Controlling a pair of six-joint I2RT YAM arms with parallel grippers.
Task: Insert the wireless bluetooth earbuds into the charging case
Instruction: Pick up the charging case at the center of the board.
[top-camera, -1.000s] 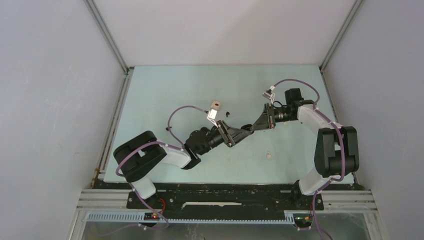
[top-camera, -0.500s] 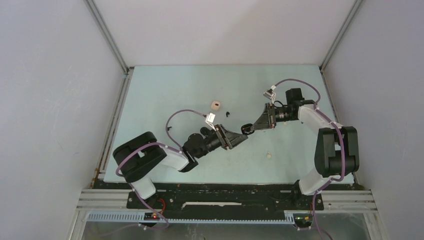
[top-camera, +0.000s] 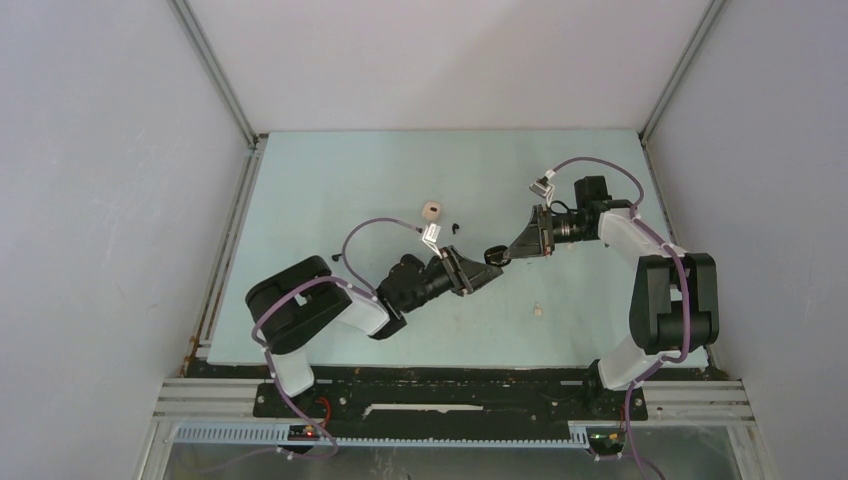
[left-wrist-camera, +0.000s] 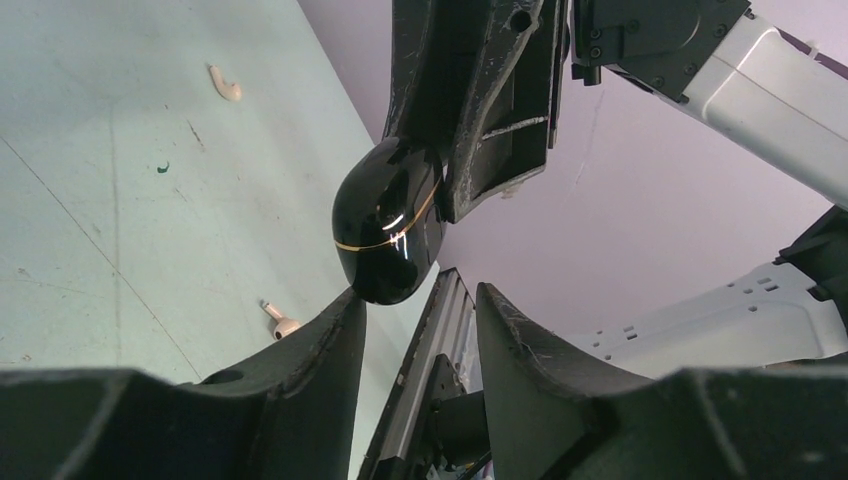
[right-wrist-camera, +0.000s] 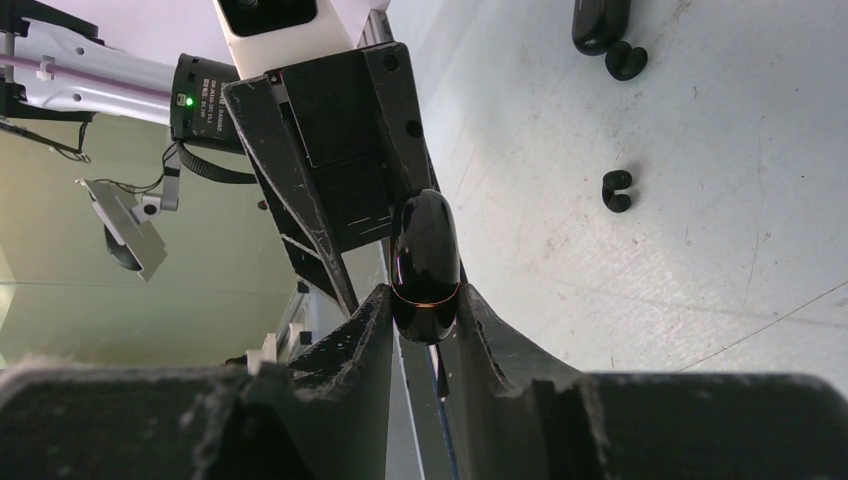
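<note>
1. Between the right jaws, clamped mid-air: a glossy black charging case (right-wrist-camera: 425, 265), shut, gold seam across its long axis.
2. Left jaws, part open and empty, face its free end, one tip just beside it.
3. Curled black earbuds (top-camera: 455, 227) lie on the surface (top-camera: 350, 180) just far-left; one whitish earbud (top-camera: 538, 310) near-right.

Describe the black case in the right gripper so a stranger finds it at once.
Look at the middle of the green table. There the right gripper is shut on the black case. It is glossy and egg-shaped with a thin gold seam, unlike the beige case farther back.
</note>
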